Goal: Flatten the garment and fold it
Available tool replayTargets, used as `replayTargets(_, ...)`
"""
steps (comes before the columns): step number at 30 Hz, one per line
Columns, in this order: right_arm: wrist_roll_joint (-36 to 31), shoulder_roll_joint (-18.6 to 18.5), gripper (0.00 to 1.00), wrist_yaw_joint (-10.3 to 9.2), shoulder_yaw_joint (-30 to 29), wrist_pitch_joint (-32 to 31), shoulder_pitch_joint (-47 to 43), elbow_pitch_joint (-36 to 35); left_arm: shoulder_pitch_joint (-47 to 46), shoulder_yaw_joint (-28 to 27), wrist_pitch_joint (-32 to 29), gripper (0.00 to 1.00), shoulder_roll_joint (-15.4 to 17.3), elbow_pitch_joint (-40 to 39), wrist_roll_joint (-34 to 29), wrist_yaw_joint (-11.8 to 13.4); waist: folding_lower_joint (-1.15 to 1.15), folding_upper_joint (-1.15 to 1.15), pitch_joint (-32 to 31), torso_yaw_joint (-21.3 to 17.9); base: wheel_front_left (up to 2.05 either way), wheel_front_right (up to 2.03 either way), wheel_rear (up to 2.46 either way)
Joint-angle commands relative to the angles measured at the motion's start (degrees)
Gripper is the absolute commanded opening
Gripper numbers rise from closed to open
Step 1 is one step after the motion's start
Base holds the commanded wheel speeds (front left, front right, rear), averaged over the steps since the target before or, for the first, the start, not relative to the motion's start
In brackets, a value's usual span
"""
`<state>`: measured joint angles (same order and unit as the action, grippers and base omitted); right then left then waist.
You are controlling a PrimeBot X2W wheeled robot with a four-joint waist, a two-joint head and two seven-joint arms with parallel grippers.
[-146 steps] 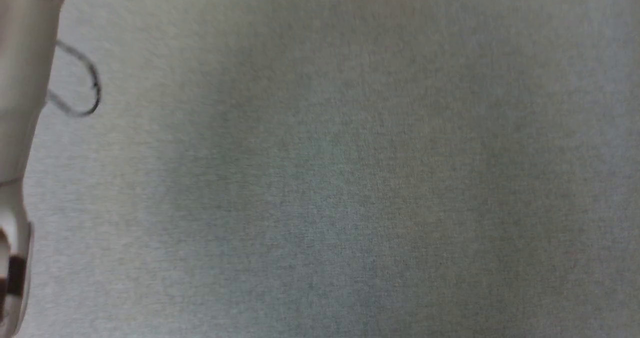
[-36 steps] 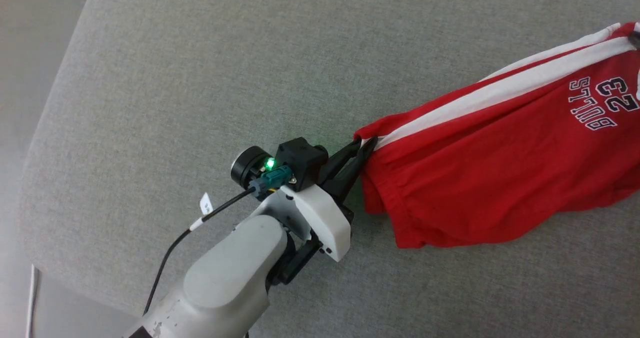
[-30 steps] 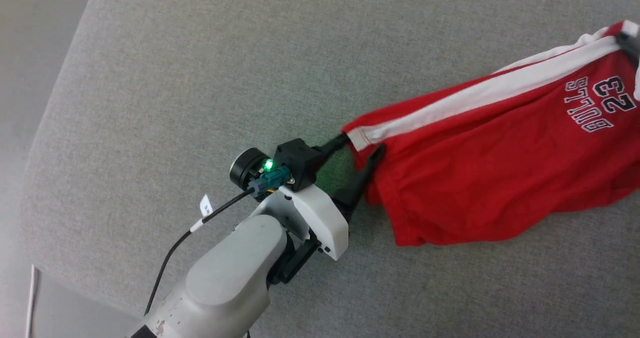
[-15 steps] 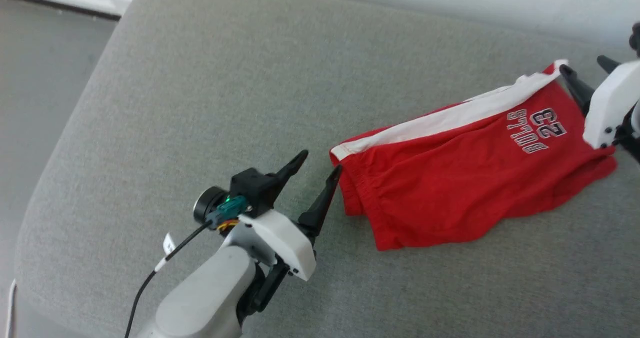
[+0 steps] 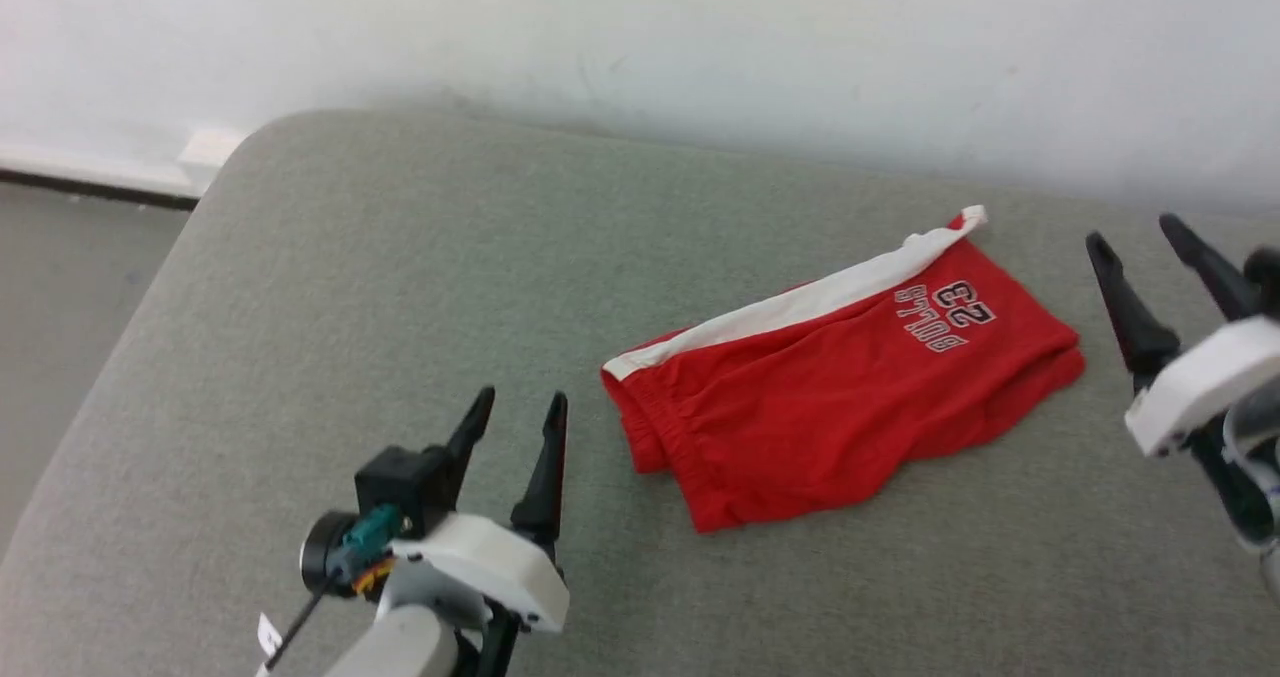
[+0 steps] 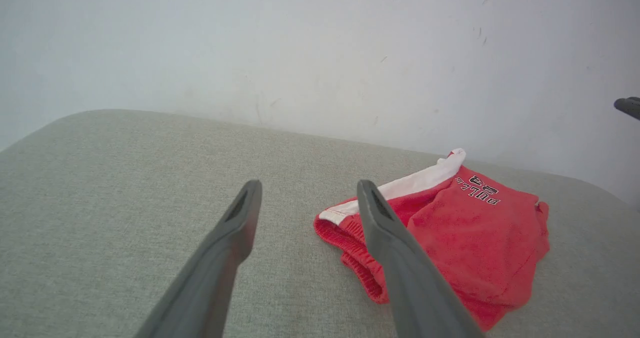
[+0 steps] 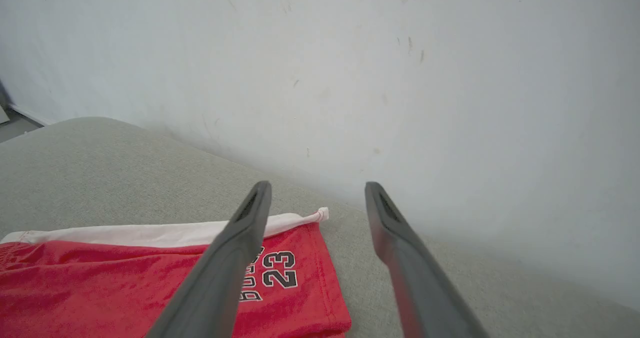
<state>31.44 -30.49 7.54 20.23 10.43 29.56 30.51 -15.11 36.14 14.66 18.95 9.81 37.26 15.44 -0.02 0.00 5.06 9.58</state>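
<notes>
Whereas a second ago the left gripper was clenched on the waistband corner of the garment, it is now released. Its two fingers are parted and empty, and it has drawn back to the left, apart from the cloth. The head camera has also risen since then, so the pale wall now shows behind the grey cushion; this is a shift of the view, not of the things. The shorts, before pulled tight between the two arms, now lie slack on the cushion between the grippers. The waistband is on the left, the white stripe runs along the far edge, and the "23" is on the right leg. The right gripper, half a second ago at the hem corner, has moved away to the right and is also released, holding nothing.

The left arm rises from the bottom edge of the head view, its fingers pointing up and a little to the right. In the left wrist view they aim across the cushion at the wall, with the garment partly behind the right finger. The right gripper stands at the right edge of the head view with its fingers slanting up and to the left. In the right wrist view the left finger crosses in front of the lettering.
</notes>
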Motion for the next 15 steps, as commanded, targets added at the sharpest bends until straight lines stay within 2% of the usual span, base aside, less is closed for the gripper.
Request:
replayTargets(1,-1.87,1.49,1.00,-0.05,-2.69,1.51,-3.65,-1.62,1.98,-0.13,0.27,1.00,-0.34,-0.26,-0.42,0.55,0.02,0.00,-2.49,-3.00,0.00,0.00,0.00)
replayTargets(4,-5.56,4.46,1.00,-0.05,-7.97,2.82,-9.36,-5.74,3.58,0.71,-0.37,1.00,-0.49,0.02,0.05,0.32,0.02,0.00,-2.42,-4.31,0.00,0.00,0.00)
replayTargets(10,-14.08,12.41,1.00,-0.05,-19.03,3.49,-20.82,-17.13,3.72,3.29,-6.58,1.00,-1.01,0.88,1.88,-0.78,0.02,0.00,-1.03,-7.14,0.00,0.00,0.00)
replayTargets(15,-18.25,18.57,1.00,-0.05,-23.53,1.25,-26.56,-25.69,1.95,3.79,-10.92,1.00,-1.85,2.27,3.27,-0.41,0.02,0.00,1.27,-9.68,0.00,0.00,0.00)
